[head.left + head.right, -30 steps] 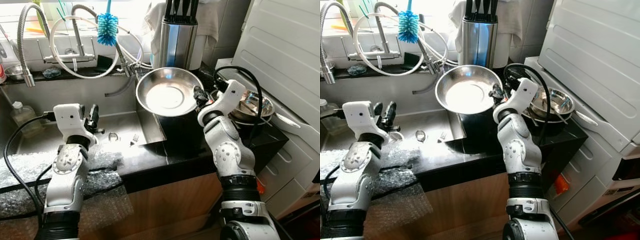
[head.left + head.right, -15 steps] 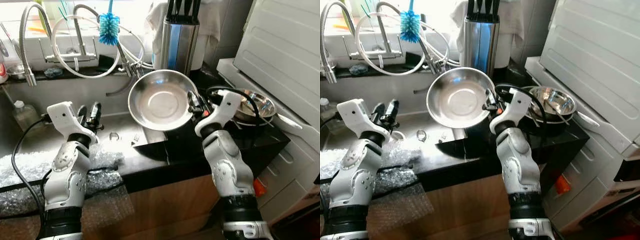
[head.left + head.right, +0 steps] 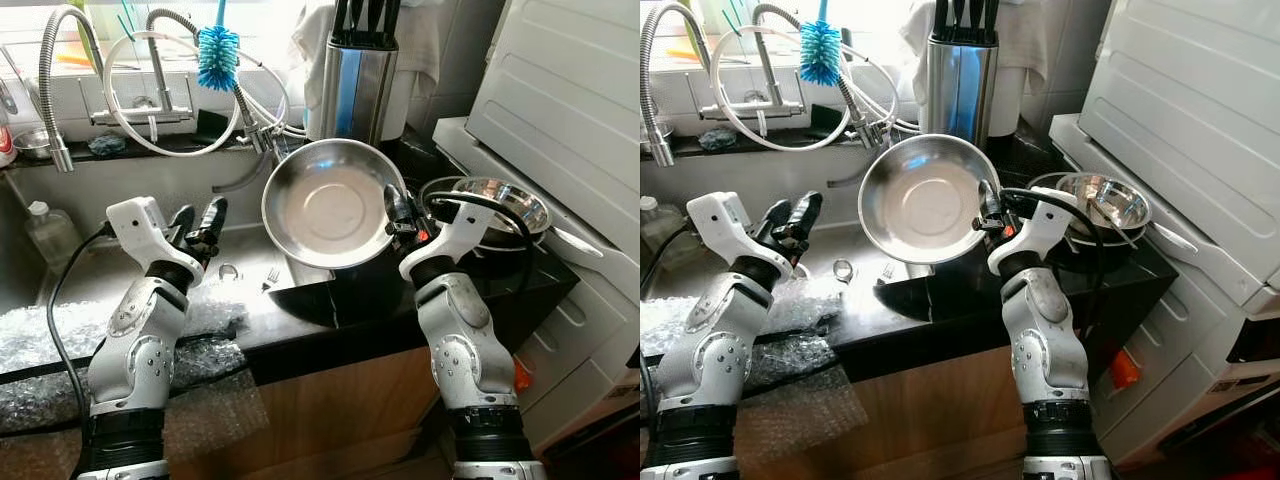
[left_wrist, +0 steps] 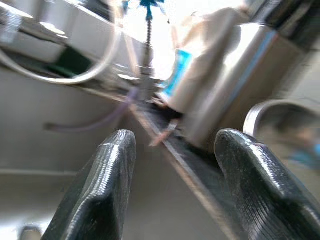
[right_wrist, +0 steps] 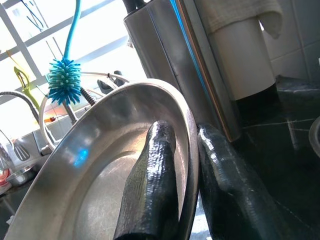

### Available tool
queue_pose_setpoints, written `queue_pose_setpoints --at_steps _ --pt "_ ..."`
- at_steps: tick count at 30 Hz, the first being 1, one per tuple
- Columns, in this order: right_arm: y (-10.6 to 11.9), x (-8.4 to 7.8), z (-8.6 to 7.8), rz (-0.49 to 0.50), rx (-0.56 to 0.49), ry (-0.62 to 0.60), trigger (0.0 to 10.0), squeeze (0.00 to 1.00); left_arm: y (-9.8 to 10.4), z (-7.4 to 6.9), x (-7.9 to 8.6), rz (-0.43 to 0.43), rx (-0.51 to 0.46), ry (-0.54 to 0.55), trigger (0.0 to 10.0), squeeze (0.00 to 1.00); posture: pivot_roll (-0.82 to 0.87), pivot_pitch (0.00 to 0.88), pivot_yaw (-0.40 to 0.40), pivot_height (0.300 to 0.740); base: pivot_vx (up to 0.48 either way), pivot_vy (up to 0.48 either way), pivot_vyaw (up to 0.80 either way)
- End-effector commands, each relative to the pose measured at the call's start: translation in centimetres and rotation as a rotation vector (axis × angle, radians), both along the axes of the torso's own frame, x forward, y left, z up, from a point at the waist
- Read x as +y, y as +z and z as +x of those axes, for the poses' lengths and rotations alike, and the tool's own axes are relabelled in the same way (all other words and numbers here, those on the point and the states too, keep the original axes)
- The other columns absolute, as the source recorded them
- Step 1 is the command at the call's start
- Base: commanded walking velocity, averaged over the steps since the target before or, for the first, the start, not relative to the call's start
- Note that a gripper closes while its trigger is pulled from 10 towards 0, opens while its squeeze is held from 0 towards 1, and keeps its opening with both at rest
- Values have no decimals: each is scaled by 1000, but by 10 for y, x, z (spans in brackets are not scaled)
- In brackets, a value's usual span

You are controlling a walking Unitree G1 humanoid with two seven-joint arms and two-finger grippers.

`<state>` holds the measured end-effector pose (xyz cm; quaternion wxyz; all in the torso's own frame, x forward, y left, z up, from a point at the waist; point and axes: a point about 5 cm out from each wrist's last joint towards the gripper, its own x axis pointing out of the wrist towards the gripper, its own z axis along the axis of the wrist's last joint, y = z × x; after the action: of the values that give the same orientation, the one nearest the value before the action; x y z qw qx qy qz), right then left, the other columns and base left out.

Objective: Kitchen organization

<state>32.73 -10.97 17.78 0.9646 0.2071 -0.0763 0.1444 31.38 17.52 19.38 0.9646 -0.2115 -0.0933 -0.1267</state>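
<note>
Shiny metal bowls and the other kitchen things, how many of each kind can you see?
Shiny metal bowls: 3, the held bowl pinched at its rim by the right gripper, the bowl on the counter and the small one behind the sink
Blue brush: 1
Knife block: 1
Plastic bottle: 1
Total: 6
The left gripper holds nothing.

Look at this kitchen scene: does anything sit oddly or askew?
The steel bowl is tipped nearly on edge above the counter, pinched at its rim by the right gripper. Bubble wrap lies crumpled over the counter edge.
</note>
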Motion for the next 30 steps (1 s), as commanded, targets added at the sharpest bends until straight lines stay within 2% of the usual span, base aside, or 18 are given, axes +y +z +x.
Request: queue_pose_setpoints --at_steps 1,5,7,17,25,30 --pt "10 0 -2 5 -55 0 10000 0 4 -3 -10 3 -15 -76 10000 0 -76 0 -59 740 0 0 0" --pt "12 0 -1 -7 -64 5 10000 0 6 -6 -19 -3 -20 -151 10000 0 -79 0 -59 740 0 0 0" --pt "15 1 1 -10 -74 8 10000 0 6 -8 -24 26 -16 -183 10000 0 -82 0 -58 740 0 0 0" --pt "22 5 4 -14 -107 15 10000 0 6 -10 -28 30 0 -205 10000 0 -77 0 -62 740 0 0 0" --pt "25 5 6 -6 -116 9 10000 0 1 -11 -36 78 31 -238 10000 0 -83 0 -59 740 0 0 0" --pt "24 7 5 -3 -113 17 10000 0 0 -13 -41 79 38 -258 10000 0 -85 0 -56 740 0 0 0"
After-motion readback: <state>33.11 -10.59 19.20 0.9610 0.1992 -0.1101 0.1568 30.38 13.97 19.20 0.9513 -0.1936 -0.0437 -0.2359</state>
